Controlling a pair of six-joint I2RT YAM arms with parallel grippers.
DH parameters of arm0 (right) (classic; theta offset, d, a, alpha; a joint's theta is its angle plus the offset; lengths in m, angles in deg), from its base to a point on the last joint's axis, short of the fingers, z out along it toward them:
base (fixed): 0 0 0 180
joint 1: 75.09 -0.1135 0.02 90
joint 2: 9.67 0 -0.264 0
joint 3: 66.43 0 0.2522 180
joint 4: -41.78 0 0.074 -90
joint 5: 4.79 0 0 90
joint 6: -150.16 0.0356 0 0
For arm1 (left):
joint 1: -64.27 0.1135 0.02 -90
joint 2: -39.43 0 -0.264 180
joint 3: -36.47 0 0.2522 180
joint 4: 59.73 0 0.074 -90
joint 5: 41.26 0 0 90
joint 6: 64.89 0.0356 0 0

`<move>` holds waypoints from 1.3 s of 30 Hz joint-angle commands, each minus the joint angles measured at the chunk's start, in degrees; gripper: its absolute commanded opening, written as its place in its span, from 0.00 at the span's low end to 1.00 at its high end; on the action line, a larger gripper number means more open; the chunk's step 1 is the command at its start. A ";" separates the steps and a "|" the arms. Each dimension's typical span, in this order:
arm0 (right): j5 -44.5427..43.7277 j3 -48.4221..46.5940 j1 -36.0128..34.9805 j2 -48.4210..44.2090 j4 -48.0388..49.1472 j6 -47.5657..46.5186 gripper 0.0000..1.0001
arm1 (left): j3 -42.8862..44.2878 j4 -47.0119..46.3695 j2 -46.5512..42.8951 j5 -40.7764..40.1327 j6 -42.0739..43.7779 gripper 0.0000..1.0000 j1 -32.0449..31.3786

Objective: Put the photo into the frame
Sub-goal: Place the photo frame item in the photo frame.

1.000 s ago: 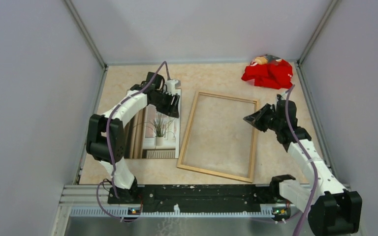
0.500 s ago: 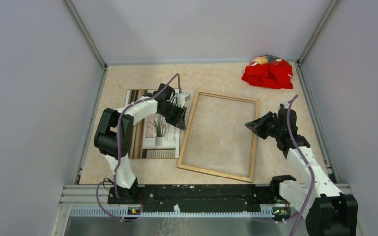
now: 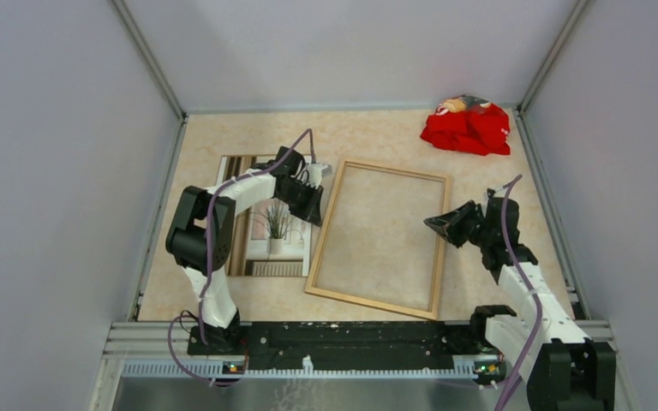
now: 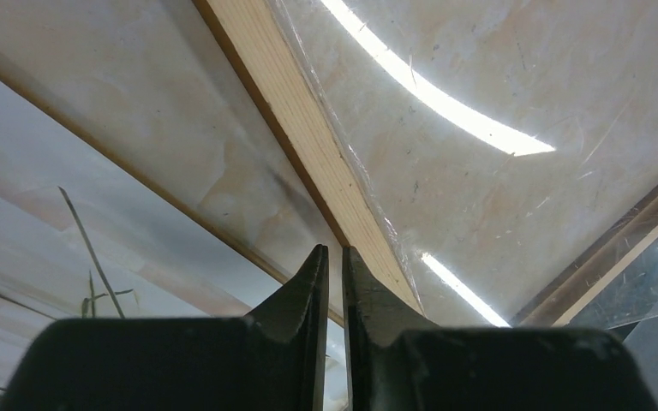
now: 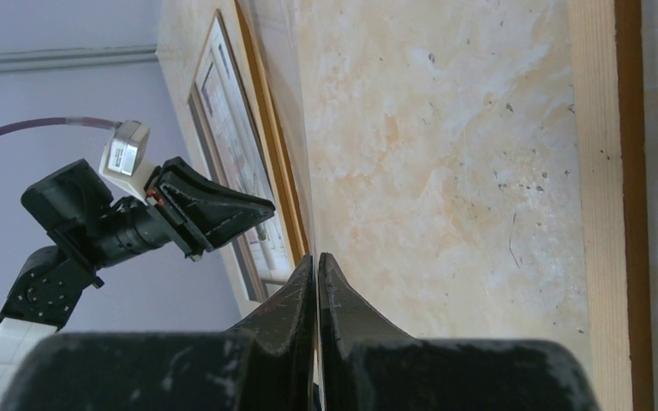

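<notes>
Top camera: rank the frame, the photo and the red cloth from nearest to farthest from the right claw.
From the right claw:
1. frame: its right rail lies just beside the claw.
2. red cloth: in the far right corner.
3. photo: left of the frame, on its far side from this claw.
</notes>
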 commanded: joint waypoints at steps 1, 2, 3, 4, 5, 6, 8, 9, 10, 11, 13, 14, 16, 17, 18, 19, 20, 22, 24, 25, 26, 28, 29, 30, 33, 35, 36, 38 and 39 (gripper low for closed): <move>3.52 -0.05 0.29 -0.99 2.30 1.81 0.00 | -0.92 -1.33 0.57 1.44 -0.33 0.16 -0.12; 3.72 -0.06 0.31 -1.20 2.48 2.42 0.00 | -0.90 -1.24 0.66 1.44 -0.22 0.16 -0.11; 4.09 -0.09 0.33 -1.32 2.86 2.87 0.00 | -0.92 -1.13 0.74 1.52 -0.19 0.16 -0.14; 4.37 -0.20 0.29 -1.55 3.06 3.42 0.00 | -0.92 -1.10 0.85 1.71 -0.16 0.15 -0.12; 4.56 -0.41 0.33 -1.99 3.09 3.97 0.00 | -0.91 -0.98 0.90 1.92 -0.11 0.15 -0.11; 4.77 -0.62 0.33 -2.25 3.25 4.34 0.00 | -0.82 -0.89 0.95 2.06 0.04 0.13 -0.16; 5.17 -1.19 0.33 -2.99 3.36 5.21 0.00 | -0.72 -0.91 0.91 1.89 0.30 0.10 -0.06; 5.35 -1.44 0.29 -3.35 3.36 5.56 0.00 | -0.72 -0.76 0.93 2.13 0.33 0.08 -0.07; 5.48 -1.95 0.33 -3.65 3.14 5.80 0.00 | -0.72 -0.60 0.82 2.59 0.25 0.08 -0.04; 5.51 -2.42 0.29 -3.94 2.67 5.95 0.00 | -0.80 -0.43 0.77 3.07 0.16 0.08 -0.02; 5.52 -3.31 0.31 -4.58 1.91 6.33 0.00 | -0.97 -0.42 0.47 3.42 0.13 0.08 -0.08; 5.58 -3.62 0.33 -4.96 1.82 6.60 0.00 | -0.98 -0.44 0.34 3.45 0.25 0.08 -0.08; 5.60 -3.88 0.31 -5.79 1.83 7.44 0.00 | -1.07 -0.32 0.32 3.24 0.46 0.09 0.00; 5.64 -4.02 0.33 -6.25 2.03 7.83 0.00 | -1.12 -0.26 0.35 3.20 0.49 0.09 -0.07; 5.56 -4.03 0.29 -6.74 2.02 8.24 0.00 | -1.15 -0.20 0.38 3.23 0.64 0.09 -0.07; 5.36 -4.14 0.33 -7.18 1.80 8.60 0.00 | -1.23 -0.15 0.43 3.31 0.64 0.09 -0.08; 5.07 -4.30 0.33 -7.60 1.49 8.94 0.00 | -1.32 -0.16 0.40 3.21 0.66 0.09 -0.08; 4.50 -4.97 0.26 -8.25 1.20 9.09 0.00 | -1.41 -0.15 0.28 3.21 0.64 0.08 -0.08; 4.16 -5.84 0.17 -8.66 0.51 9.09 0.00 | -1.42 -0.03 0.39 3.23 0.64 0.08 -0.03; 4.11 -6.24 0.19 -8.61 0.22 8.79 0.00 | -1.35 0.11 0.41 3.27 0.68 0.08 -0.08; 4.23 -6.53 0.21 -8.50 0.03 8.73 0.00 | -1.26 0.28 0.45 3.28 0.64 0.08 -0.06; 4.63 -6.66 0.18 -8.32 0.01 9.35 0.00 | -1.32 0.30 0.47 3.25 0.64 0.08 -0.08; 4.93 -6.56 0.15 -8.26 0.55 9.85 0.00 | -1.38 0.21 0.45 3.20 0.64 0.07 -0.04; 5.02 -6.51 0.06 -8.26 0.91 10.52 0.00 | -1.42 0.25 0.38 3.19 0.64 0.07 -0.05; 5.08 -6.61 -0.45 -8.19 2.06 12.11 0.00 | -1.51 0.33 0.43 3.19 0.72 0.06 -0.02; 5.09 -6.70 -0.90 -8.14 3.45 13.22 0.00 | -1.51 0.39 0.32 3.19 0.81 0.05 -0.07; 4.91 -6.82 -1.26 -8.14 3.84 13.44 0.00 | -1.51 0.39 0.34 3.15 0.82 0.05 -0.08; 3.18 -7.62 -2.41 -8.29 3.20 13.34 0.00 | -1.59 0.52 0.29 3.44 0.90 0.05 -0.02; 2.84 -7.87 -2.95 -8.26 3.26 13.49 0.00 | -1.60 0.55 0.31 3.51 0.90 0.04 -0.04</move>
